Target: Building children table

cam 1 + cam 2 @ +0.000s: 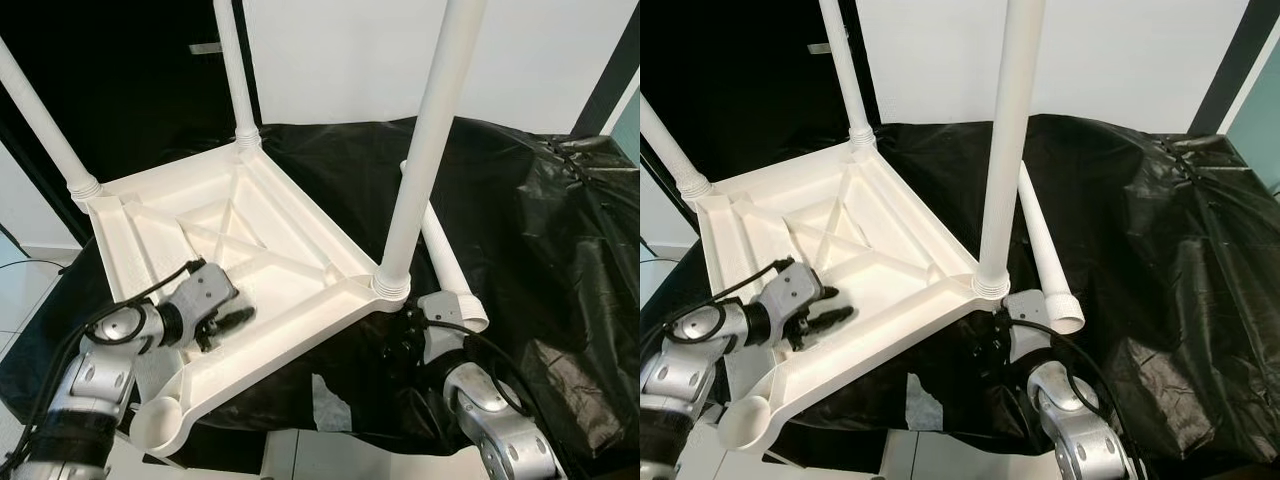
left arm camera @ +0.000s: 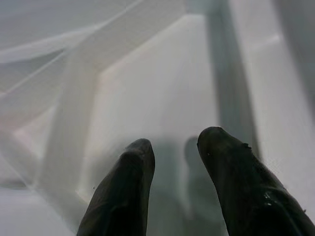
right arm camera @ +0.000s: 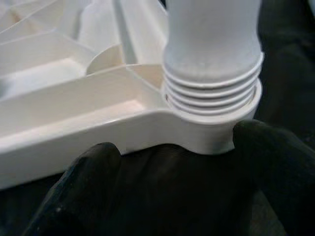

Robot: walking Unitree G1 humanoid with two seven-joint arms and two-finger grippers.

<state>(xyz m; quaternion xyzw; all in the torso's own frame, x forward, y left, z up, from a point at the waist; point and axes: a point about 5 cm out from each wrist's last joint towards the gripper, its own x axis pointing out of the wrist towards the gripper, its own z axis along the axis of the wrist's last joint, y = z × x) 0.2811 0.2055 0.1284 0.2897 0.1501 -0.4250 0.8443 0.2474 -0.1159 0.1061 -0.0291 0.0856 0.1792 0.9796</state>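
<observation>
We find the left gripper (image 1: 232, 320) lying inside the upturned white tabletop (image 1: 290, 225), its two black fingers (image 2: 123, 196) a little apart with nothing between them, tips resting on or just above the smooth inner panel beside a raised rib (image 2: 74, 113). The left wrist view shows only a narrow gap between the fingertips and their faint shadow on the plastic.

The right gripper (image 3: 172, 157) sits under the near right corner of the tabletop, at the threaded socket (image 3: 211, 105). Its fingers are spread wide, one on each side of the corner, and appear to touch the underside of the rim; we cannot tell whether they truly clamp it.

The tabletop lies upside down and tilted on a surface draped in black plastic sheeting (image 1: 520, 220), its near left corner hanging toward us off the edge. Three white legs stand in its corners: the nearest leg (image 1: 430, 140) rises directly above the right gripper, a second leg (image 1: 232, 70) at the far corner, a third leg (image 1: 40, 120) at the left corner. The near left corner socket (image 1: 155, 422) holds no leg. A fourth loose leg (image 1: 1045, 260) lies on the sheeting just beside the right gripper, open end toward us.
</observation>
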